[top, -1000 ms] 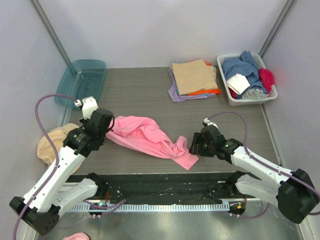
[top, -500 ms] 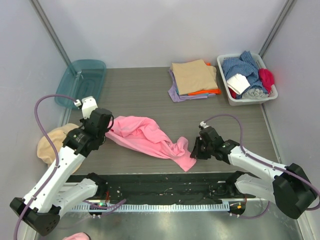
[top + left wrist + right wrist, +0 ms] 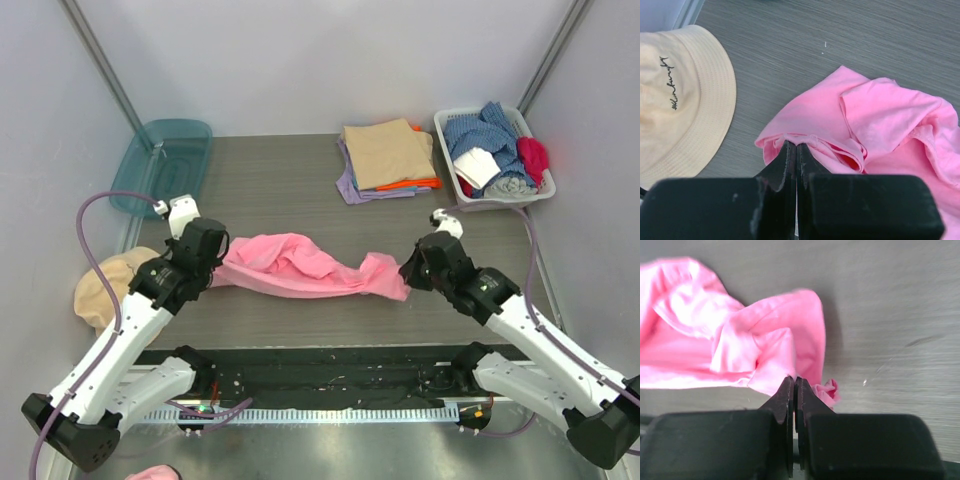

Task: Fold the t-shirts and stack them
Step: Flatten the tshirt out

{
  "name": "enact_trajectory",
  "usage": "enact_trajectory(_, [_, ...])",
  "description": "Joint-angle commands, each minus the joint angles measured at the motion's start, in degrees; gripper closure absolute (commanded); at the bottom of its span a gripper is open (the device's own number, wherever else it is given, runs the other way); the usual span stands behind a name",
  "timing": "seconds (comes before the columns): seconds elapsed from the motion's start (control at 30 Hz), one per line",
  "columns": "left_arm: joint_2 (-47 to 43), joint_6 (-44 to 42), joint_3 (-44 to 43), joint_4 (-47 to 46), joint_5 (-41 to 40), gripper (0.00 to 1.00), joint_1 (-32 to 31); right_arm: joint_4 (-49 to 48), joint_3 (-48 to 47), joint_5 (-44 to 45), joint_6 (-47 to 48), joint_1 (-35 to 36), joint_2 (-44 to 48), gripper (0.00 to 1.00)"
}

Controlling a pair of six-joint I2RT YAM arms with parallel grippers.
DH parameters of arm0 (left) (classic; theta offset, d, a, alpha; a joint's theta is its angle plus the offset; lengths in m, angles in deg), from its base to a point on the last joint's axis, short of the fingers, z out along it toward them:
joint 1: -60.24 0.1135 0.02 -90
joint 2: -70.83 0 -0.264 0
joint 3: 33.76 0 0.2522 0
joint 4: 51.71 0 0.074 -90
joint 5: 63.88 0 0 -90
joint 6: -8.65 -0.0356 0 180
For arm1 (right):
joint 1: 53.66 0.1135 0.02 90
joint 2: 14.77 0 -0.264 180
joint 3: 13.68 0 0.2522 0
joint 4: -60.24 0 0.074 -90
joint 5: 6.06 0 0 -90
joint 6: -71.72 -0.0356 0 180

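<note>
One pink shirt (image 3: 305,268) is pinched at its ends by left gripper (image 3: 214,272) and right gripper (image 3: 409,273). Three folded shirts (image 3: 388,156) sit stacked on a grey table (image 3: 270,190), pale walls (image 3: 320,60) around.

Robot lab test cell: plain grey walls (image 3: 320,60) w/ metal corner posts (image 3: 101,70), wood-grain table (image 3: 280,190), left arm (image 3: 120,335) & right arm (image 3: 520,320) bolted at near edge, purple cables (image 3: 86,212).

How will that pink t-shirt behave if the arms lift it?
Probably floppy: the pink t-shirt lies bunched in soft folds. Held at its ends by the left gripper and right gripper, it would likely sag in the middle. Thin cloth, probably light.
</note>
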Motion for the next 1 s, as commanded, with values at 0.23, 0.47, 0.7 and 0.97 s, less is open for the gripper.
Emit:
enact_trajectory(0.23, [0.63, -0.39, 0.73, -4.79, 2.52, 1.0, 0.39, 20.16, -18.2, 16.13, -0.19, 0.29, -7.11, 0.99])
enact_trajectory(0.47, [-0.6, 0.58, 1.52, -3.83, 3.4, 1.0, 0.39, 9.8, -19.17, 0.13, 6.58, 3.79, -22.4, 0.99])
enact_trajectory(0.7, [-1.92, 0.67, 1.87, -2.25, 3.32, 1.0, 0.47, 5.3, -24.52, 3.01, 10.19, 4.77, -32.25, 0.99])
enact_trajectory(0.97, [-0.95, 0.32, 1.61, -2.59, 3.93, 1.0, 0.39, 2.34, -30.51, 12.16, 14.41, 2.75, -40.76, 0.92])
